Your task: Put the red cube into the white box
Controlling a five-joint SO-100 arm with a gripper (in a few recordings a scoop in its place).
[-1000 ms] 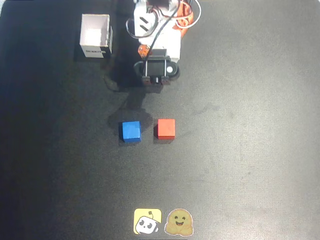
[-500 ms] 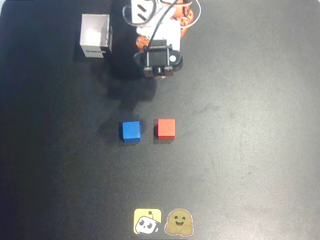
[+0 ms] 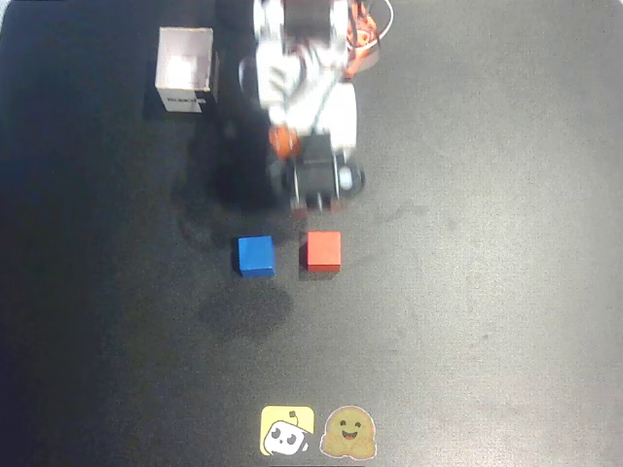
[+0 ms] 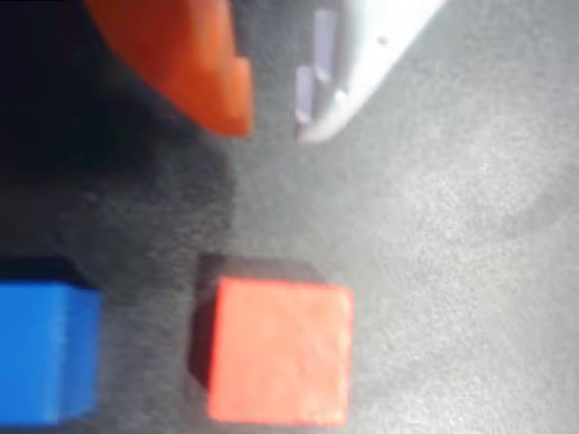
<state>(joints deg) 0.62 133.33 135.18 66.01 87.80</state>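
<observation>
The red cube (image 3: 323, 250) lies on the black table near the middle, and in the wrist view the red cube (image 4: 280, 353) sits low in the picture, just beyond the fingertips. My gripper (image 3: 316, 202) hovers right above it in the overhead view. In the wrist view my gripper (image 4: 271, 122) is open by a narrow gap, with an orange finger (image 4: 194, 63) on the left and a white finger (image 4: 362, 54) on the right, nothing between them. The white box (image 3: 185, 97) stands at the upper left, its open top facing up.
A blue cube (image 3: 255, 256) lies just left of the red one, a small gap between them; it shows at the wrist view's lower left as the blue cube (image 4: 45, 353). Two stickers (image 3: 287, 431) (image 3: 348, 433) lie at the table's near edge. The arm's base (image 3: 307, 39) stands at the top centre.
The arm has stretched down the overhead picture, carrying the gripper from beside its base to just above the red cube. Cubes and box have not moved.
</observation>
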